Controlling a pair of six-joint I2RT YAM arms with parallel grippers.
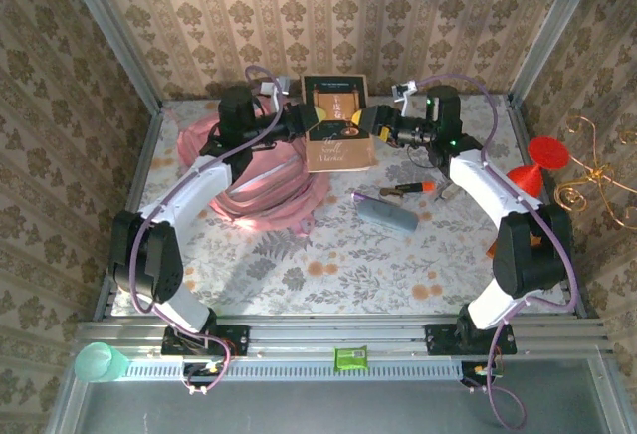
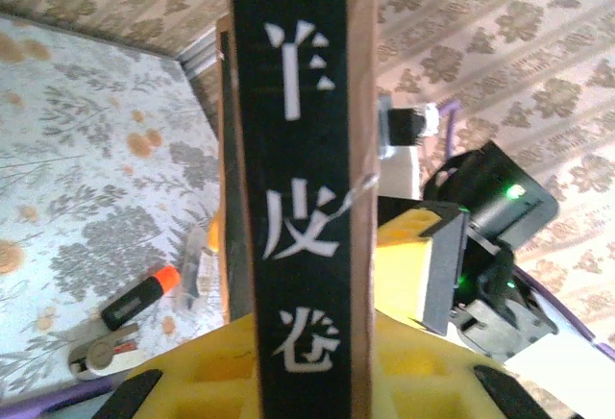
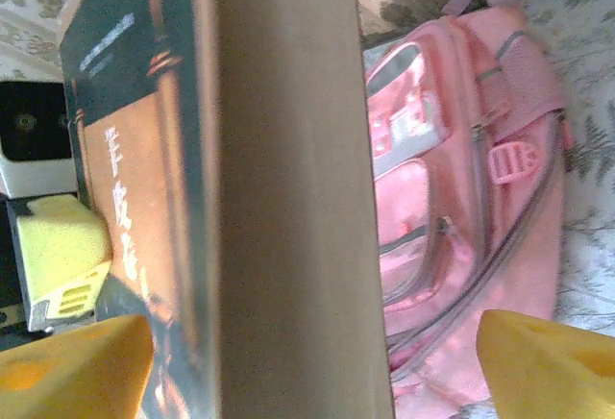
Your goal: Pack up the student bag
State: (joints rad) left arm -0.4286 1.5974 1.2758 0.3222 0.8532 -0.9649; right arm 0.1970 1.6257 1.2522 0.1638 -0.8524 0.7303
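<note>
Floral-clothed table (image 1: 328,265), wallpapered enclosure. Student bag (image 1: 267,190) lies flat at left-centre of the top view, just below the raised book (image 1: 338,130). Left gripper (image 1: 304,123) pinches the book's left edge. Right gripper (image 1: 366,123) has its jaws spread either side of the book, clear of it.

Judgement: with a single grip bearing the book, it should be swung down-left slowly, spine leading, to the bag's mouth. Whether that mouth is unzipped cannot be told. Risk: the book pivoting in the pinch.

Bag condition: soft pink fabric, slumped, front pockets with pale patches, a buckle and a top loop.
</note>
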